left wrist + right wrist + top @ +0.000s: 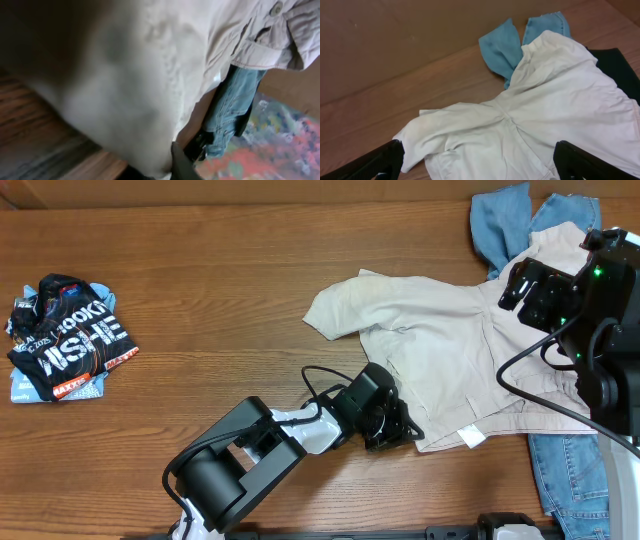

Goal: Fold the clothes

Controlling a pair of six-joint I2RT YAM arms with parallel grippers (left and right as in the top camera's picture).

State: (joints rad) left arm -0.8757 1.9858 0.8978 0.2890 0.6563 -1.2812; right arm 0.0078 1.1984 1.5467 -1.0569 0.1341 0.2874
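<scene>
The clothes lie on a wooden table. Cream trousers [450, 340] are spread out at centre right. Light blue jeans [500, 225] poke out from under them at the back right and again at the front right. A black white-lettered piece [68, 335] sits bunched at the far left. My left gripper [395, 425] is at the trousers' near edge, shut on the cream cloth [130, 85], which fills its view above the fingers [180, 162]. My right gripper [525, 288] hovers over the trousers' far right part, its jaws wide open over the cream fabric [545, 100].
Bare wood [220, 280] stretches between the black piece and the trousers. The right arm [605, 330] hides the trousers' right side. Jeans [232, 110] hang over the table's edge above a colourful floor [280, 145]. Something dark [615, 62] lies beside the cream cloth.
</scene>
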